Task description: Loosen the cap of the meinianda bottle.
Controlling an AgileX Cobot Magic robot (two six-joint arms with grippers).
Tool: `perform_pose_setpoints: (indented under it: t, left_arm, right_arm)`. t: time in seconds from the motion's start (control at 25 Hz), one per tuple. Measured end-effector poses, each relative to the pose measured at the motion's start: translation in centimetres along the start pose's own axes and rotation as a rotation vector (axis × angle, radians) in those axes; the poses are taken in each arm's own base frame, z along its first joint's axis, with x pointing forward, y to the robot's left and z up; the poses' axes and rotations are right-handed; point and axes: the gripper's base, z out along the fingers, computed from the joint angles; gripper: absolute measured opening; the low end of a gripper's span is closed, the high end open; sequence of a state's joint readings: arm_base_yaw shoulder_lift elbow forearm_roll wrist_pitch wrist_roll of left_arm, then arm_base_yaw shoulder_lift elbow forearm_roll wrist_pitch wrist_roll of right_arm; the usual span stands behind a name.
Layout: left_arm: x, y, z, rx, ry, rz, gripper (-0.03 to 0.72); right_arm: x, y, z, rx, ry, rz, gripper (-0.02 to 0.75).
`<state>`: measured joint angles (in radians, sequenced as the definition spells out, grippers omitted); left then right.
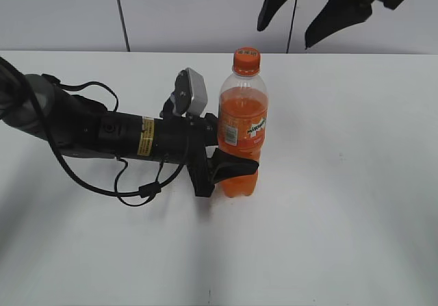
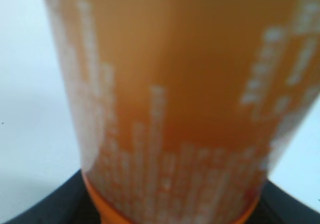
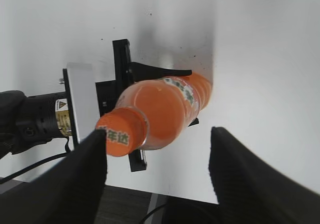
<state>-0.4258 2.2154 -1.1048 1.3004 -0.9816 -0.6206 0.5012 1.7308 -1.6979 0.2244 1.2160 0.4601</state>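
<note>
The meinianda bottle stands upright on the white table, full of orange drink, with the orange cap on top. My left gripper is shut on the bottle's lower body from the left. In the left wrist view the bottle's label fills the frame, blurred. My right gripper is open, high above and to the right of the cap. In the right wrist view the cap sits just beside my left finger, and the open jaws hang above the bottle, apart from it.
The left arm lies low across the table's left half with a looping black cable. A grey wall runs behind the table. White tabletop lies to the right of the bottle.
</note>
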Motion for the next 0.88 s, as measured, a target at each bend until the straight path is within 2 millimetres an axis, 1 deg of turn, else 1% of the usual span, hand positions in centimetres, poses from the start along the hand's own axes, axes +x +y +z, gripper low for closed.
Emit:
perform_pose_setpoints:
  t: [0.2, 0.28, 0.48, 0.6, 0.76, 0.88]
  left_arm:
    - [0.0, 0.0, 0.0, 0.000, 0.000, 0.000, 0.410]
    - [0.0, 0.0, 0.0, 0.000, 0.001, 0.000, 0.410]
    - [0.0, 0.0, 0.1, -0.002, 0.005, 0.002, 0.410]
    - [0.0, 0.0, 0.1, -0.003, 0.008, 0.004, 0.410]
    - [0.0, 0.0, 0.1, -0.007, 0.013, 0.006, 0.410]
    - [0.0, 0.0, 0.1, -0.007, 0.015, 0.007, 0.410]
  right_arm:
    - [0.8, 1.2, 0.3, -0.009, 0.016, 0.004, 0.480]
    - [0.9, 1.6, 0.8, -0.008, 0.027, -0.002, 0.480]
    - [0.5, 2.9, 2.3, 0.004, 0.035, -0.034, 0.480]
    - [0.3, 3.4, 2.5, 0.015, 0.019, -0.048, 0.480]
    - [0.3, 3.6, 2.6, 0.030, 0.010, -0.055, 0.480]
    - [0.7, 4.0, 3.4, 0.046, 0.021, -0.074, 0.480]
